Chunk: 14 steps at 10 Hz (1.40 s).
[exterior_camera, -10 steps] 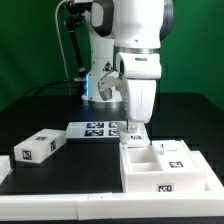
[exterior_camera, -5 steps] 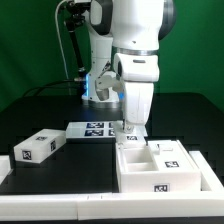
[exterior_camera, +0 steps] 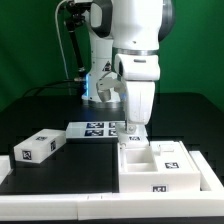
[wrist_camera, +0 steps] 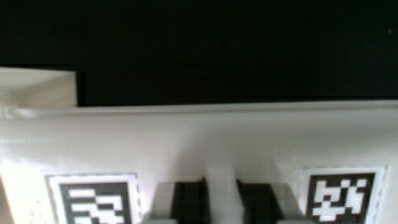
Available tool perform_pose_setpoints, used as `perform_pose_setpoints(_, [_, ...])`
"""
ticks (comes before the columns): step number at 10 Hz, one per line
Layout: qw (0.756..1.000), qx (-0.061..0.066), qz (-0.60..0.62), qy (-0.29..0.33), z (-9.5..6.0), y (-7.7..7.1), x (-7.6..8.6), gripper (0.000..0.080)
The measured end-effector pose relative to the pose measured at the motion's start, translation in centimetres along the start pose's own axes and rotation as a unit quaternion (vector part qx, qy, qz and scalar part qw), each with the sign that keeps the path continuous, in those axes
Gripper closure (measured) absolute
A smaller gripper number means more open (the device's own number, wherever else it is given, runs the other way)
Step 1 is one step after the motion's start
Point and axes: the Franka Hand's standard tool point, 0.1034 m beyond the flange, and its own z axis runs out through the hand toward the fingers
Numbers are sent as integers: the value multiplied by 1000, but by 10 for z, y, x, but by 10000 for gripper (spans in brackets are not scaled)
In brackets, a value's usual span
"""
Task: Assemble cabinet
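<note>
Claw (exterior_camera: 133,128), clenched shut with nothing clearly held, is at the rear corner of the cabinet (exterior_camera: 165,172), likely nudging it square on the bench (exterior_camera: 85,165), while a loose drawer block (exterior_camera: 35,148) waits well apart from it.

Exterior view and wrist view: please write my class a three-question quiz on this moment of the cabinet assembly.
1. True or false: the loose drawer block lies to the exterior view's left of the cabinet frame.
2. The hand is: A down at the frame's far edge; B on the loose block; C high above everything.
3. How many tags show, at least partly, in the wrist view?
Key: 1 true; 2 A; 3 two.
</note>
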Motion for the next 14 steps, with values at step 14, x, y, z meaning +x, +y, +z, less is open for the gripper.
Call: perform_pose_setpoints(14, [1000,25,1,-19,-7,0,-15,729])
